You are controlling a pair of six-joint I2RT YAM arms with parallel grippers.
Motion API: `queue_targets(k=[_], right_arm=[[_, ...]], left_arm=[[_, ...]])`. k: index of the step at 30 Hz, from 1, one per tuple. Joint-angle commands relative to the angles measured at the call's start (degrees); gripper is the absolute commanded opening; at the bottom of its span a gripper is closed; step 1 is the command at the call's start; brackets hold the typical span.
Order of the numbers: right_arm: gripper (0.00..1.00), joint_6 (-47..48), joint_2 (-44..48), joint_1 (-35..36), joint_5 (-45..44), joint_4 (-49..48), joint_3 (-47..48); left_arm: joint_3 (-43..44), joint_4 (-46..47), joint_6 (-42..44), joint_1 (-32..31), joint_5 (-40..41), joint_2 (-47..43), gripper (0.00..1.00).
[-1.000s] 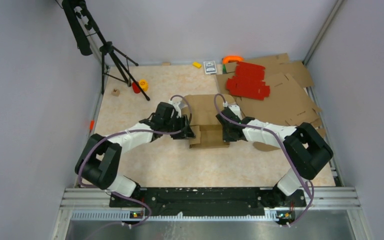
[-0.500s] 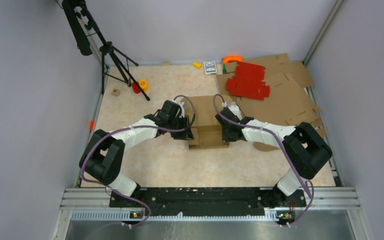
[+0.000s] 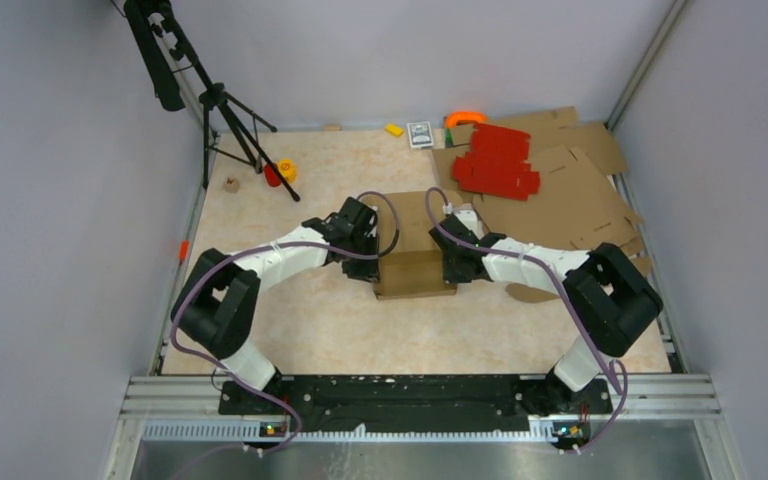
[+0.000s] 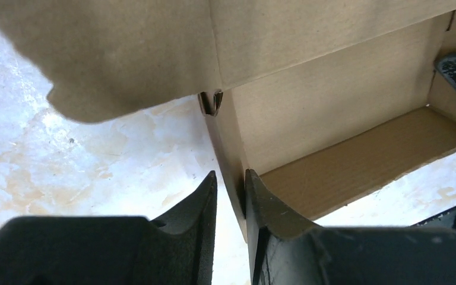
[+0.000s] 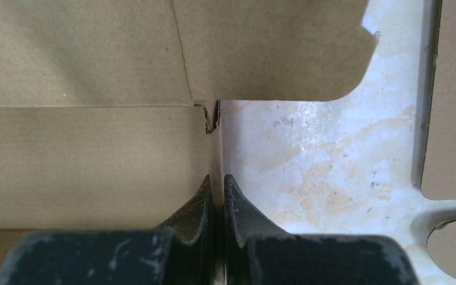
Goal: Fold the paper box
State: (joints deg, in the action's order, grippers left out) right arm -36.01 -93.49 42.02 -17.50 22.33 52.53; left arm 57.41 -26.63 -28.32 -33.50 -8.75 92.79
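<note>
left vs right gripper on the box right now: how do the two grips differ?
The left gripper is closing on the left side wall of the paper box, while the right gripper clamps its right side wall. The wall runs slanted between the left gripper's jaws, which stand slightly apart. The right gripper's jaws are nearly together on a wall that runs straight. Shared: each has a raised wall between its jaws just short of a box corner.

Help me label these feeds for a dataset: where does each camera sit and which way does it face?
Top: above and behind the bases, looking down on the table; both arms show, flanking the box.
Left wrist: on the left gripper, looking along its fingers, which stand apart on either side of the box's left wall.
Right wrist: on the right gripper, fingers closed on the box's right wall.
Both wrist views share the box's inside.
</note>
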Motion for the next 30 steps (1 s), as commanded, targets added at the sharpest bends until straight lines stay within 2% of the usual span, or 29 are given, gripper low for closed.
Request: queue_targets(k=[1, 3, 6, 12, 14, 19, 22, 30], right_arm=[[0.0, -0.15, -2.2, 1.0, 0.39, 0.1, 0.46], [0.0, -0.17, -2.3, 0.96, 0.34, 0.18, 0.63], [0.0, -0.04, -2.35, 0.96, 0.44, 0.23, 0.79], [0.0, -0.05, -2.39, 0.96, 0.44, 0.2, 1.08], [0.0, -0.08, -2.56, 1.0, 0.49, 0.32, 1.21], [0.0, -1.37, -1.83, 1.11, -0.61, 1.37, 1.28], [0.0, -2.88, -0.76, 1.34, -1.27, 1.41, 1.0], [0.0, -6.11, 0.78, 3.51, -5.15, 2.21, 0.64]], left_arm=[[1.77, -5.32, 1.6, -0.68, 5.31, 0.81, 0.24], [2.12, -5.84, 1.43, -1.17, 6.45, 0.49, 0.24], [2.2, -5.53, 1.33, -1.58, 6.07, 0.4, 0.32], [4.68, -5.63, 0.58, -2.32, 5.91, 2.99, 0.35], [6.95, -7.63, -0.17, -3.3, 9.14, 4.6, 0.35], [8.9, -10.45, -1.43, -5.13, 16.26, 6.93, 0.18], [10.25, -13.26, -1.84, -6.33, 20.62, 8.42, 0.0], [15.1, -20.95, -3.34, -10.47, 34.47, 11.69, 0.0]])
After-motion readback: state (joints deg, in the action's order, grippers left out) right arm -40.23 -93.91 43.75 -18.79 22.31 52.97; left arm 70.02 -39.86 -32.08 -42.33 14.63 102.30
